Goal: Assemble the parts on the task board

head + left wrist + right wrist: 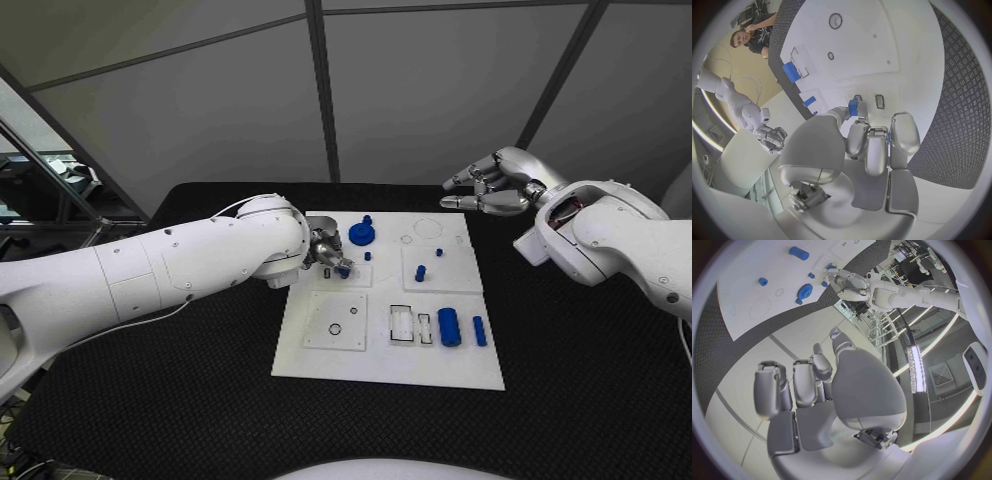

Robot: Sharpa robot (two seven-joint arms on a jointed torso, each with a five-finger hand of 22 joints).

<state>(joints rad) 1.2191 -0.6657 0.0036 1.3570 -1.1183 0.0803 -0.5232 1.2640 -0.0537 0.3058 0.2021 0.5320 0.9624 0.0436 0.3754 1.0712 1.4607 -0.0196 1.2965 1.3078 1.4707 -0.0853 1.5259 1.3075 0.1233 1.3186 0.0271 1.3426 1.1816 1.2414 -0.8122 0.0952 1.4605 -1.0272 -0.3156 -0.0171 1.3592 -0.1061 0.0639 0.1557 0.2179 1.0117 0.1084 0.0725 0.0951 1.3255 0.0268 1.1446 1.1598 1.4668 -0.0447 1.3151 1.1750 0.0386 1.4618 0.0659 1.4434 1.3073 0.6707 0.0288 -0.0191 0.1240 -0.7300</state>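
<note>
The white task board (378, 360) lies in the middle of the black table. My left hand (326, 256) hovers over the board's left upper panel and pinches a small blue part (853, 106) between thumb and a fingertip. A round blue part (362, 234) and small blue pegs (420, 272) stand on the board's far half. A blue cylinder (450, 327) and a blue bar (479, 330) lie on its right near side. My right hand (490, 186) hangs above the board's far right corner, fingers curled in, holding nothing.
Empty rectangular slots (402, 324) and a panel with a round hole (336, 328) sit in the board's near half. Black table surface (173, 400) surrounds the board. Grey wall panels stand behind the table's far edge.
</note>
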